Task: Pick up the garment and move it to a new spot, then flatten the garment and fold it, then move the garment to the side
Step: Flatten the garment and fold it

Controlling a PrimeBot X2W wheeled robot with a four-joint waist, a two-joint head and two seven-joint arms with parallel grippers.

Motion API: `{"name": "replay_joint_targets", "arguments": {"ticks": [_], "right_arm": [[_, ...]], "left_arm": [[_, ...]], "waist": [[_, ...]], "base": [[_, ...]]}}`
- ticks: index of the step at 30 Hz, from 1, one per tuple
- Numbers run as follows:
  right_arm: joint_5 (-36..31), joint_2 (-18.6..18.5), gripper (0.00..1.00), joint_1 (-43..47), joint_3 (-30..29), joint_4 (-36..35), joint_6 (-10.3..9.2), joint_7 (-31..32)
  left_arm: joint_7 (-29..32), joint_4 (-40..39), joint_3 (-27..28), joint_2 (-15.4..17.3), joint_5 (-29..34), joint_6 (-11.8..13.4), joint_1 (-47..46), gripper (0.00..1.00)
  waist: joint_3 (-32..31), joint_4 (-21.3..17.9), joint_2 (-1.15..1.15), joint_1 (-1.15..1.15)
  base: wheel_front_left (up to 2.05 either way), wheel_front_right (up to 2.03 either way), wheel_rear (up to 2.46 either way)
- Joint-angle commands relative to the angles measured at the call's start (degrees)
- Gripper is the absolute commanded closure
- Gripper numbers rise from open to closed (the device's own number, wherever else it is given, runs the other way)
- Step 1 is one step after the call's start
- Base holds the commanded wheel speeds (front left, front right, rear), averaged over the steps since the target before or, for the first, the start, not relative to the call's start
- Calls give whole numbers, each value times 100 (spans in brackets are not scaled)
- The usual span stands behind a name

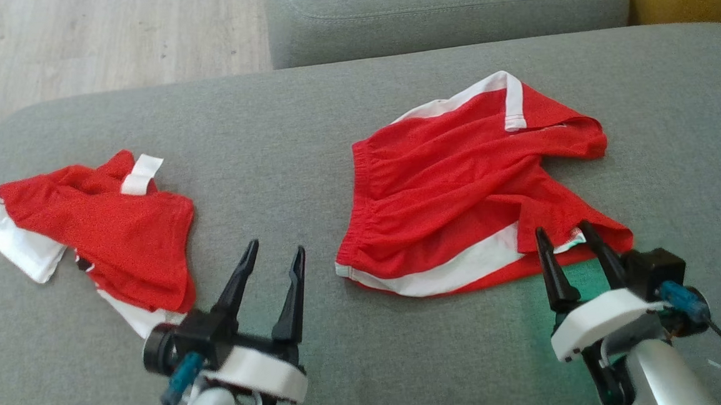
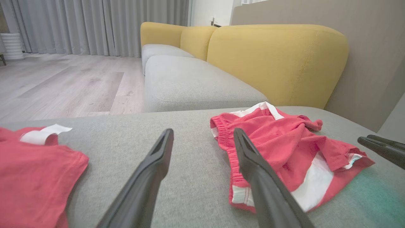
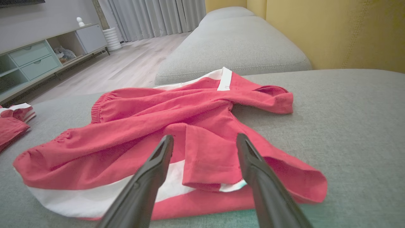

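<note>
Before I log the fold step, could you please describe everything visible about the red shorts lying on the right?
The red shorts look like light mesh sports fabric, with a gathered elastic waistband and white stripes. They lie crumpled, not flattened, partly folded over themselves, resting on the grey cushion. The open right pincer straddles a folded flap at the near hem; contact cannot be judged.

Grey sofa seat (image 1: 370,364), yellow backrest (image 2: 275,60) behind; wood floor (image 1: 75,44), grey curtains (image 2: 95,25), pale cabinet (image 3: 38,60) beyond.
</note>
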Motion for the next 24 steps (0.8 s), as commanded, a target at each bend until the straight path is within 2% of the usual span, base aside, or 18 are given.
{"name": "replay_joint_targets", "arguments": {"ticks": [1, 17, 18, 19, 20, 21, 24], "right_arm": [[3, -21, 0, -72, 122, -206, -4, -39], [-543, -21, 0, -479, -184, 298, -4, 484], [-562, -21, 4, -517, -184, 351, -4, 494], [-581, -21, 46, -559, -185, 406, -4, 503], [-595, -21, 97, -606, -194, 463, -4, 500], [-620, -21, 100, -657, -214, 520, -4, 493], [-699, -21, 100, -828, -321, 679, -4, 463]], "left_arm": [[-54, -287, 301, 38, 123, -6, -19, 0], [-54, -275, 483, -190, 494, -271, 39, 0], [-54, -261, 493, -205, 509, -286, 38, 0], [-54, -250, 503, -219, 525, -302, 34, 0], [-54, -238, 512, -232, 540, -318, 29, 0], [-54, -229, 521, -244, 556, -333, 24, 0], [-54, -201, 554, -277, 599, -376, 1, 0]], "waist": [[-11, 69, 0, 1], [168, 352, 0, 1], [183, 358, 0, 1], [199, 365, 0, 1], [212, 371, 0, 1], [222, 377, 0, 1], [252, 395, 0, 1]], "base": [[0, 0, 0], [0, 0, 0], [0, 0, 0], [0, 0, 0], [0, 0, 0], [0, 0, 0], [0, 0, 0]]}}
